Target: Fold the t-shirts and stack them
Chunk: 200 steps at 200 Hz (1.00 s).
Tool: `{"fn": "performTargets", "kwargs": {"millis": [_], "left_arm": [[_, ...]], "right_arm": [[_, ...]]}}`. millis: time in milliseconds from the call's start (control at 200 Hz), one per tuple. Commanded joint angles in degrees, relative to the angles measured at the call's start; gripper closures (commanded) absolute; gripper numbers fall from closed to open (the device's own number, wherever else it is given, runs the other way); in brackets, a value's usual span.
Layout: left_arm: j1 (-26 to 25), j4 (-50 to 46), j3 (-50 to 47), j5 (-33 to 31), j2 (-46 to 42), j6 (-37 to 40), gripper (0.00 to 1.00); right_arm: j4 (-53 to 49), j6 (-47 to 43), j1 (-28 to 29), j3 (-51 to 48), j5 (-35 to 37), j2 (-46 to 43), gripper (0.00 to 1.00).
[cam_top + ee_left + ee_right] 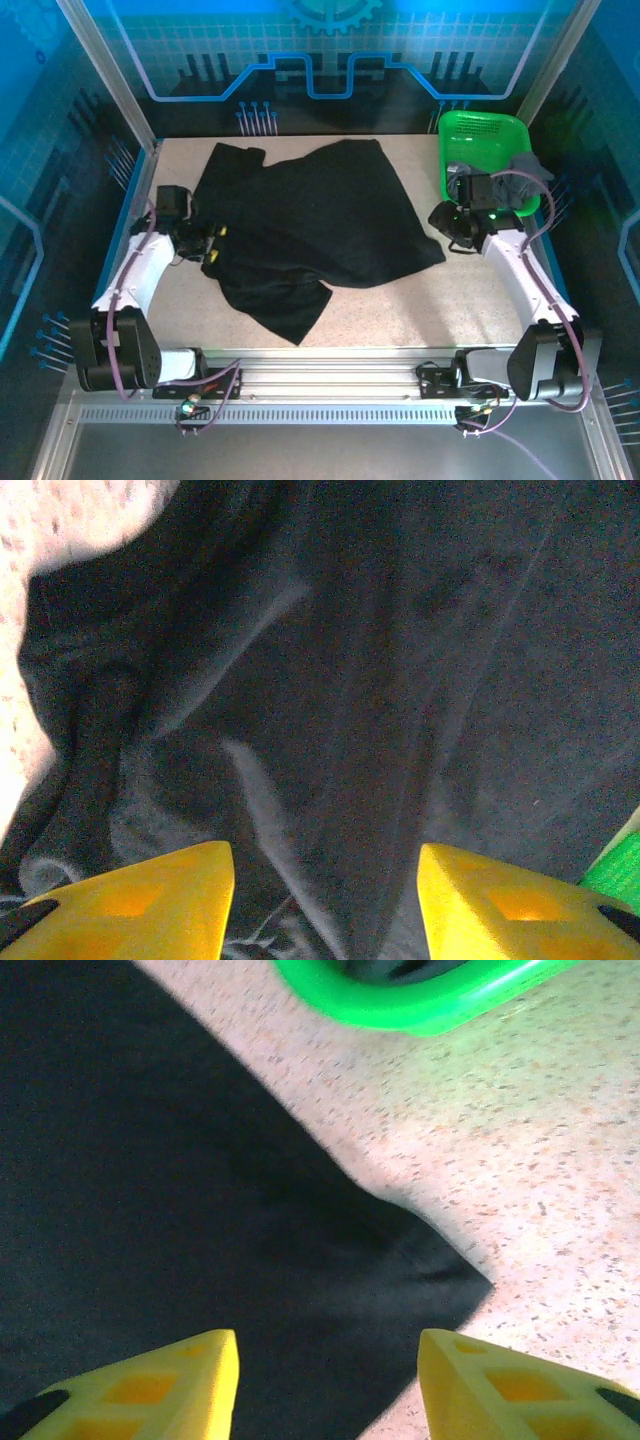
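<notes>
A black t-shirt [310,220] lies crumpled and partly spread across the middle of the table. My left gripper [217,243] hovers at its left edge; in the left wrist view its yellow fingers [150,895] stand apart over wrinkled black cloth [380,680], gripping nothing. My right gripper [447,238] is at the shirt's right corner. In the right wrist view this gripper [328,1385] is open above that pointed corner [420,1260]. A dark grey t-shirt [528,165] sits bunched in the green basket.
The green mesh basket [480,130] stands at the back right corner, right behind my right arm; its rim [420,1005] is close ahead in the right wrist view. Bare speckled tabletop [400,310] lies in front of the shirt. Metal frame rails edge the table.
</notes>
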Motion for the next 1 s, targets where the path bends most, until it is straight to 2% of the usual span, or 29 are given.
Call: {"fn": "performTargets", "kwargs": {"millis": [0, 185, 280, 395, 515, 735, 995], "left_arm": [[-3.7, 1.2, -1.0, -1.5, 3.3, 1.0, 0.51], [-3.7, 2.2, -1.6, -1.9, 10.4, 2.3, 0.60], [-3.5, -0.8, 1.0, -4.8, 13.3, 3.9, 0.64], [-3.3, -3.2, 1.3, -6.4, 14.8, 4.0, 0.71], [-3.5, -3.7, -2.6, -5.5, 10.9, 1.3, 0.76], [-3.9, -4.2, -7.1, -5.3, 4.6, -0.5, 0.74], [-2.0, -1.5, -6.6, -7.3, 12.3, 0.0, 0.74]], "right_arm": [[0.7, -3.0, 3.8, 1.2, 1.7, 3.0, 0.52], [3.3, -3.3, 9.1, 1.2, -2.3, 11.5, 0.70], [2.5, -4.0, 11.9, 2.8, -1.5, 17.2, 0.70], [2.0, -4.8, 11.8, 5.8, 0.0, 23.8, 0.71], [-1.5, -7.1, 11.2, 12.6, -0.4, 31.8, 0.73], [-10.2, -9.2, 10.6, 23.8, 1.2, 43.7, 0.73], [-15.8, -10.8, 9.2, 30.9, 4.2, 50.2, 0.73]]}}
